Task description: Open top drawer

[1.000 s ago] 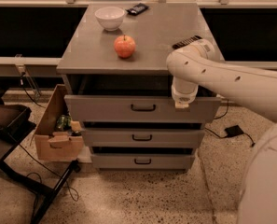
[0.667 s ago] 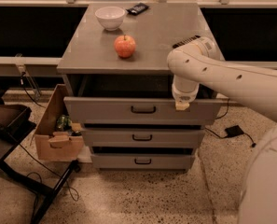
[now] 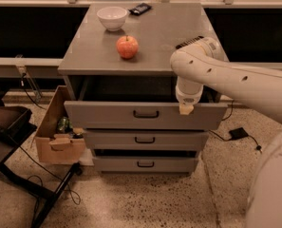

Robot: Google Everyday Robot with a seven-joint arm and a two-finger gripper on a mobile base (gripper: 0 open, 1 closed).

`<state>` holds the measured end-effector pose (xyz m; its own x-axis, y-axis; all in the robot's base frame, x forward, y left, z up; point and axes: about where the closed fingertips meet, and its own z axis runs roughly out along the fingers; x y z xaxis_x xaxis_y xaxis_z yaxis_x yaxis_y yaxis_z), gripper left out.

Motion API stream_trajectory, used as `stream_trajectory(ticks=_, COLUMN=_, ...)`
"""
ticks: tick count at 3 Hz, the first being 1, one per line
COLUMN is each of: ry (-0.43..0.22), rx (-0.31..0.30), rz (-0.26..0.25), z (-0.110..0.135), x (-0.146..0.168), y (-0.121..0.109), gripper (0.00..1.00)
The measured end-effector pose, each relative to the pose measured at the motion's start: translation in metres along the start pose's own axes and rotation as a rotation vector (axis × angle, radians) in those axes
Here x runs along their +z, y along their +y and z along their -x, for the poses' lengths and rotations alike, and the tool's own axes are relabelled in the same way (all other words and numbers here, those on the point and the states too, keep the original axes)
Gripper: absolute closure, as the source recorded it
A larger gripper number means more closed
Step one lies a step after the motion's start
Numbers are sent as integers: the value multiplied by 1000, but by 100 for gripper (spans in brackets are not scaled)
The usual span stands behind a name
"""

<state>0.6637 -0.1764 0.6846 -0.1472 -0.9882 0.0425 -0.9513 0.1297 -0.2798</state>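
grey top drawer (image 3: 107, 115) stands pulled out, dark inside exposed; task judged largely done. gripper (image 3: 186, 109) rests at its front's top edge, right side; its hold cannot be told.

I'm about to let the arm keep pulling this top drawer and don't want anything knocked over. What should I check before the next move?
1. Top drawer stands out past the two lower drawers: ok.
2. Claw is at the drawer front's upper edge, right of the handle: ok.
3. Claw's hold on the drawer front is firm: cannot tell.
4. Apple and bowl sit back from the cabinet top's front edge: ok.
5. Cardboard box sits left of the lower drawers, not ahead of them: ok.
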Motion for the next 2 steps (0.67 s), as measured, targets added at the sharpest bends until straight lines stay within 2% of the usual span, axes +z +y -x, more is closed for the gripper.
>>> stream_trajectory(ticks=2, ry=14, rx=30, rz=-50, z=-13, x=-14, y=10, gripper=100)
